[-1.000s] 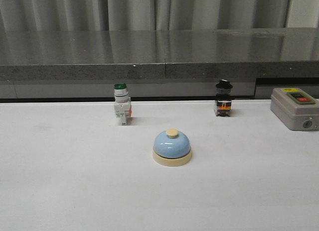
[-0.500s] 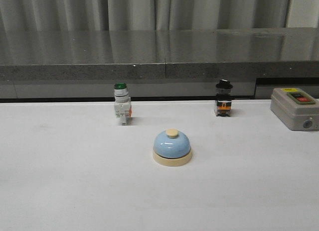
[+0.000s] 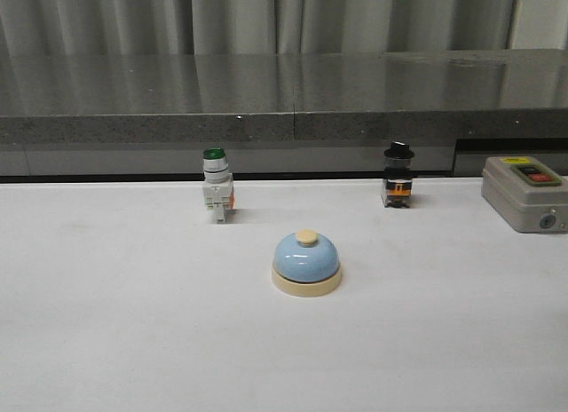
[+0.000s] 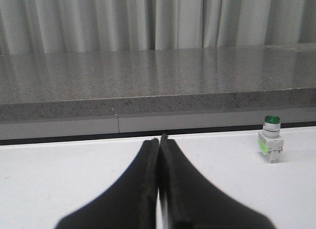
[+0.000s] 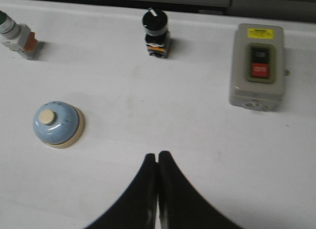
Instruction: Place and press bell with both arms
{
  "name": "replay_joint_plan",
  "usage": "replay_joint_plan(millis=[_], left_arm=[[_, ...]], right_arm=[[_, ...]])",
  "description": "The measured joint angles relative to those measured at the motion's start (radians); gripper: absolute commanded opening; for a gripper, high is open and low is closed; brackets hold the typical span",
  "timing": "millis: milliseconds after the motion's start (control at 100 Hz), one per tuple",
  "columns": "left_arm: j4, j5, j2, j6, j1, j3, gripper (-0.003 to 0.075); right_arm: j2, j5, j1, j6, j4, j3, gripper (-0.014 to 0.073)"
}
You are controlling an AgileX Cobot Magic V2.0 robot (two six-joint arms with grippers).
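The light-blue bell (image 3: 306, 262) with its cream base and cream button stands upright in the middle of the white table, untouched. The right wrist view shows the bell (image 5: 56, 123) off to one side of my right gripper (image 5: 157, 155), which is shut on nothing and hangs above bare table, well apart from it. My left gripper (image 4: 160, 139) is shut too, empty, well above the table; the bell is out of that view. Neither arm appears in the front view.
A green-capped white pushbutton (image 3: 216, 186) stands behind and left of the bell, a black-knobbed switch (image 3: 398, 176) behind and right. A grey box with red and black buttons (image 3: 526, 194) sits at the far right. A dark stone ledge (image 3: 284, 97) runs along the table's back edge.
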Motion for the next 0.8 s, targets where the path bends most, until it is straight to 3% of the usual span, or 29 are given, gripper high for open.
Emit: replay_joint_plan(millis=[480,800], left_arm=[[0.000,0.000,0.000,0.000,0.000,0.000,-0.0021],[0.000,0.000,0.000,0.000,0.000,0.000,-0.0021]], right_arm=[[0.538,-0.043,0.235,0.000,0.000,-0.301,0.0008],[0.710,-0.046,0.309,0.000,0.000,-0.389,0.0008]])
